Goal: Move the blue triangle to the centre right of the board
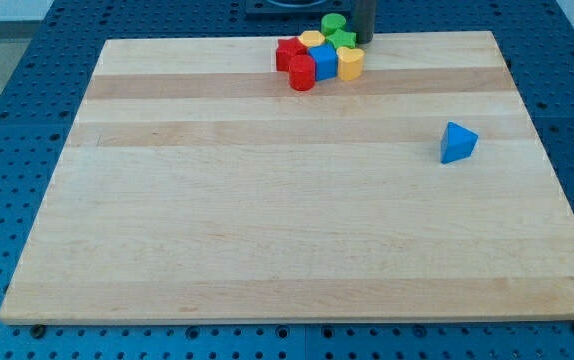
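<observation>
Wooden board [267, 230] holds a blue triangle block [457, 143] alone, well right of the top cluster; my tip [364, 41] beside that cluster grips nothing.

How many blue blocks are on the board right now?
2: the blue triangle alone at the view's right, and a blue block in the top cluster; others may be hidden there.

Board: pale, smooth, matt wooden board [267, 220] with visible grain bands.
Blue triangle: solid blue triangular block [457, 143], smooth, slightly glossy.
Surround: blue perforated table surface [27, 90], matt.
</observation>
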